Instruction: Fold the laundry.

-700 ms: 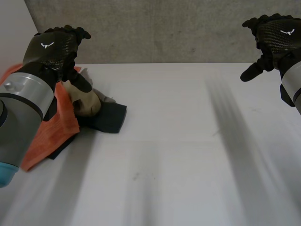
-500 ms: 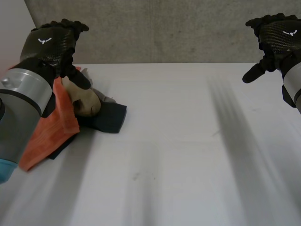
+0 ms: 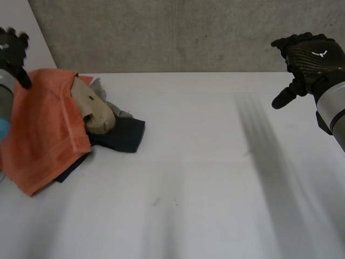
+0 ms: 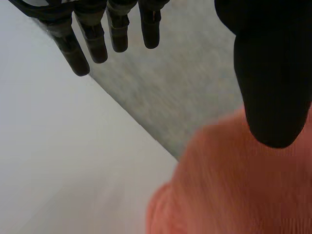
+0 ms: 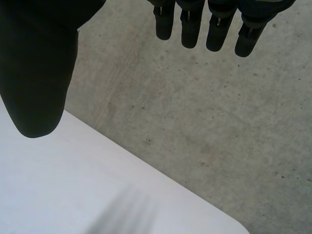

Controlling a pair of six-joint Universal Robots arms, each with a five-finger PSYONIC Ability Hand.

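Observation:
A heap of laundry lies at the table's far left: an orange towel [image 3: 46, 129] draped over a tan cloth [image 3: 96, 113] and a dark cloth [image 3: 125, 135]. My left hand [image 3: 12, 51] hovers above the towel's far left corner, open and holding nothing. In the left wrist view its fingers [image 4: 92, 34] hang straight and its thumb is over the orange towel [image 4: 234, 190]. My right hand [image 3: 308, 59] is raised at the far right, open and empty. The right wrist view has its fingers [image 5: 209, 24] straight against the grey concrete beyond the table's far edge.
The white table [image 3: 205, 178] stretches wide in front and to the right of the heap. A grey concrete wall [image 3: 178, 32] runs behind the table's far edge. A pale panel [image 3: 21, 16] stands at the far left corner.
My left arm has swung out to the left, uncovering the orange towel. My right hand has shifted slightly left and down.

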